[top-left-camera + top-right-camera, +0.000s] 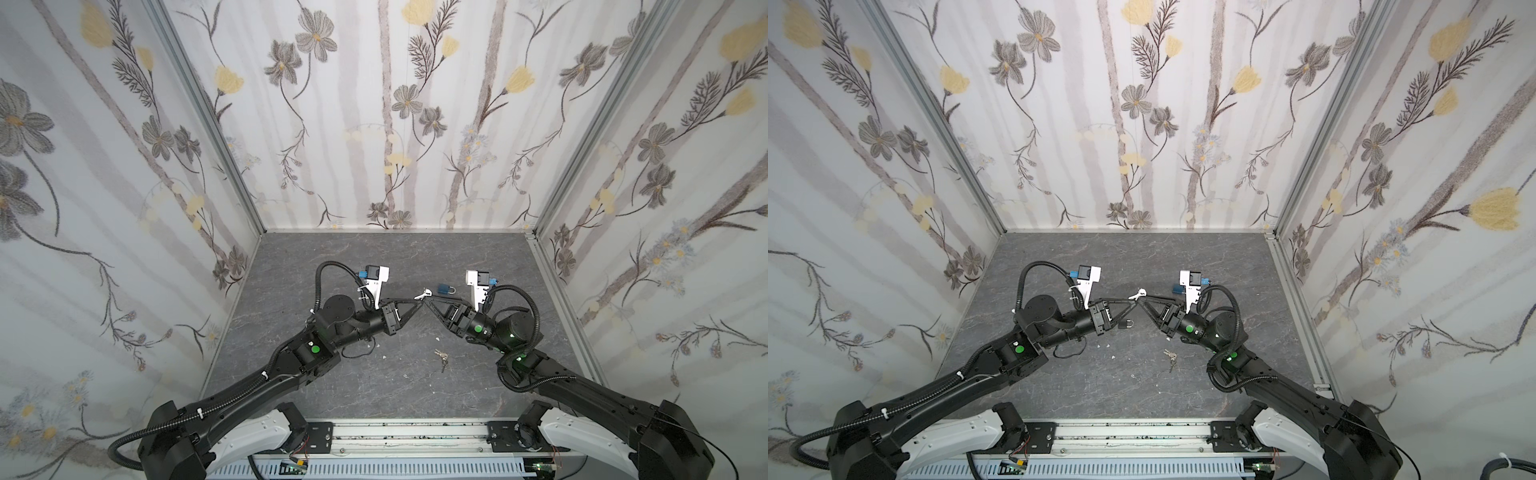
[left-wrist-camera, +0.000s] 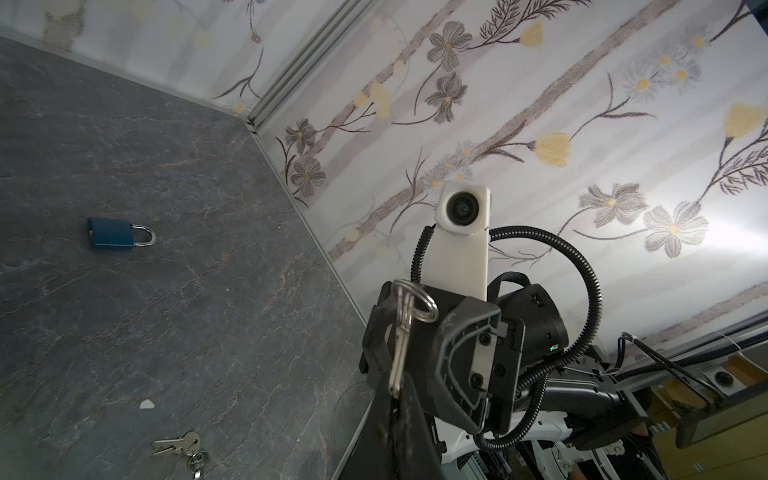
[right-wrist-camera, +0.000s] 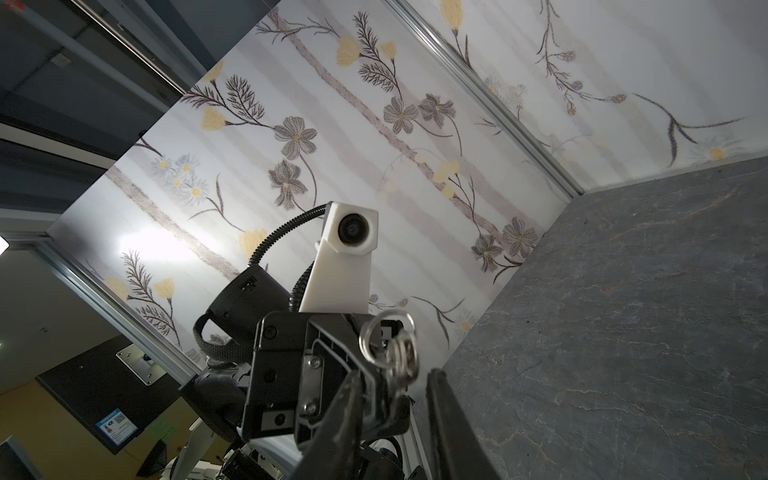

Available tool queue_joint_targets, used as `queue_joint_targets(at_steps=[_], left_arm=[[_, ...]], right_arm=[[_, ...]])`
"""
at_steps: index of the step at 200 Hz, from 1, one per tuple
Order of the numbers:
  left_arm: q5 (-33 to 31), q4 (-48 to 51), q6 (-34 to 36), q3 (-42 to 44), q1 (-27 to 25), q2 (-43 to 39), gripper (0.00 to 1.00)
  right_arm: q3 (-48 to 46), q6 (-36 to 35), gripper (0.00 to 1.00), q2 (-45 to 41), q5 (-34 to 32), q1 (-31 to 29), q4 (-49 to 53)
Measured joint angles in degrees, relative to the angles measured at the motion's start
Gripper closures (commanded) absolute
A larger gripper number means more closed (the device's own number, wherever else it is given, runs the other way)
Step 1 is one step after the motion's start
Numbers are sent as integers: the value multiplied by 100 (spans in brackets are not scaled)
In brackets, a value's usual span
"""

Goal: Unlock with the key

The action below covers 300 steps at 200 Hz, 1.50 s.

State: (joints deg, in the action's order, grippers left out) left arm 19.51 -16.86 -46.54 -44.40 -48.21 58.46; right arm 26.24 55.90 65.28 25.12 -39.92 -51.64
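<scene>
Two grippers meet tip to tip above the grey table [image 1: 374, 257]: my left gripper [image 1: 415, 299] is clamped tight on the key [image 2: 401, 345], and my right gripper [image 1: 430, 302] has its jaws apart beside it. The blue padlock [image 2: 112, 239] lies flat on the table just beyond, with spare keys [image 2: 178, 446] nearer my base.

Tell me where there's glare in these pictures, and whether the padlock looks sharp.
Left wrist view: white glare on the floral wall, padlock crisp. Right wrist view: similar glare patch. Both top views: even light, walls splayed by the wide-angle lens.
</scene>
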Motion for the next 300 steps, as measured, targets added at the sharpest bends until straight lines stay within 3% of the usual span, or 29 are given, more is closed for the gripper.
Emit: queue_joint_targets(at_steps=[42,85,128,189,300], left_arm=[[-85,2251,514,-946,190,374,100],[-192,4848,1357,-2221,337,1340,100],[-424,6585,2140,-2973,293,2022,100],[26,6789,2365,-3001,264,1814,100],[286,6531,2380,-2780,142,1631,100]], right_arm=[[-31,-588,67,-605,-483,319,1123],[323,-1523,68,-828,-1056,334,2680],[164,-1899,67,-697,-1207,356,3141],[369,-2378,59,136,-426,-214,3346],[1029,-3053,58,726,-579,-1027,3595]])
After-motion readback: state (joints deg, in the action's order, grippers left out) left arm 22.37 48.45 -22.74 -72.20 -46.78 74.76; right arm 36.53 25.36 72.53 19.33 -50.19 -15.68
